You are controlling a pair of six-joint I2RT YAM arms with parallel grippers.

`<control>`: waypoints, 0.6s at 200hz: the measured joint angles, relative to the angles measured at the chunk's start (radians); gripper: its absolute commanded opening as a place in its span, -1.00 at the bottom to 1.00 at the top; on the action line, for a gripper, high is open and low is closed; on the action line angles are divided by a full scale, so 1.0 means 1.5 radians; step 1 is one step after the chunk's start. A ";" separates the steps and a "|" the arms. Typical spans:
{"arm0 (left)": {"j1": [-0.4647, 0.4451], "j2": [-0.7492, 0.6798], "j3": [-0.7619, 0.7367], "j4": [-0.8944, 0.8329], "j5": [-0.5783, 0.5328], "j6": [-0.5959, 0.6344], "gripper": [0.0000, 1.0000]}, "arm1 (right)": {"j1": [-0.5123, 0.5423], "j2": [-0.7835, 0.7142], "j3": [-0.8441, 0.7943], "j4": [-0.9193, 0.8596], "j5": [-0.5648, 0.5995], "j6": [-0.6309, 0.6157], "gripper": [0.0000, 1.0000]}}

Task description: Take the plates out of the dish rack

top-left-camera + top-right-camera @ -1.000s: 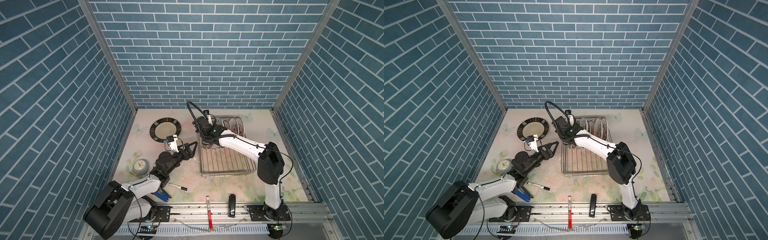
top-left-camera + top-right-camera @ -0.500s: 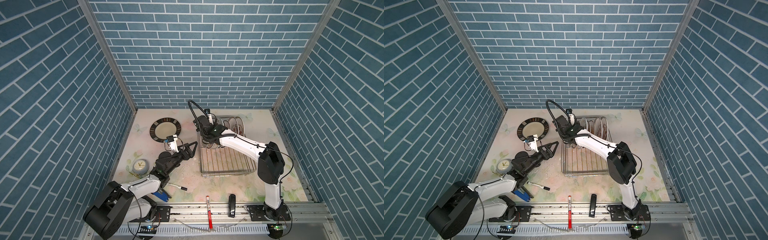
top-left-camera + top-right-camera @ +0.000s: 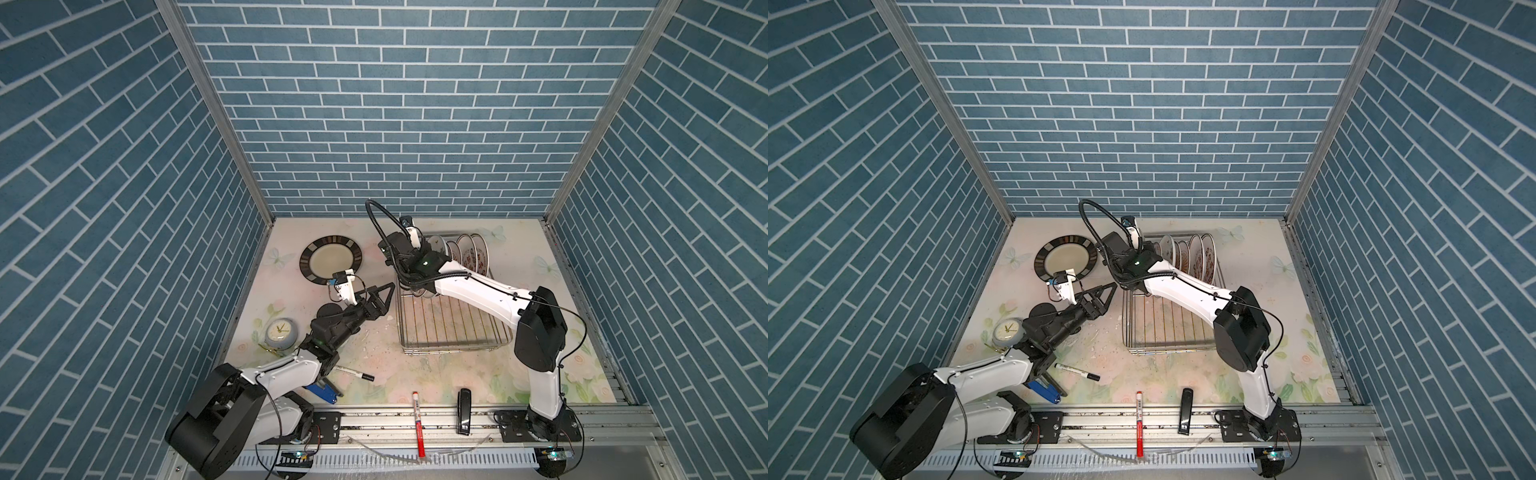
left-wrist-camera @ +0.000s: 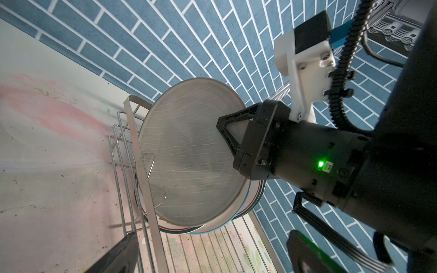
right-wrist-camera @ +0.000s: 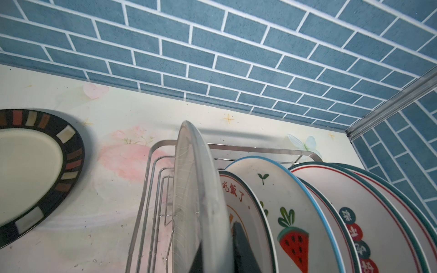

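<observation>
- The right gripper (image 5: 220,255) is clenching the rim of the grey plate (image 5: 196,189), which is standing on edge at the end of the dish rack (image 3: 455,348), beside the printed plates (image 5: 295,208).
- The left gripper (image 3: 382,290) is hovering released, just beside the rack.
- Lifting well likely means rising straight up, clearing the prongs (image 5: 170,227) and the neighbouring plate.

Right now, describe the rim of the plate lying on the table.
The plate has a black rim with coloured blocks; right wrist view.

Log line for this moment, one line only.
right gripper: shut on grey plate in dish rack | left gripper: open, empty, beside dish rack | dark-rimmed plate: flat on table | printed plates: in rack
</observation>
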 measured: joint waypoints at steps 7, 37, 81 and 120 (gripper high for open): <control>0.000 0.000 0.000 0.000 0.000 0.000 0.99 | 0.001 0.000 0.000 0.002 0.003 -0.005 -1.00; 0.000 0.003 0.001 0.000 0.000 0.000 0.99 | 0.009 -0.009 -0.009 0.032 0.020 -0.050 -1.00; 0.000 0.021 0.003 0.002 0.002 -0.005 0.99 | 0.016 -0.062 -0.037 0.073 0.032 -0.096 -1.00; 0.000 0.023 0.003 0.006 0.002 -0.008 0.99 | 0.018 -0.111 -0.073 0.110 0.031 -0.112 -1.00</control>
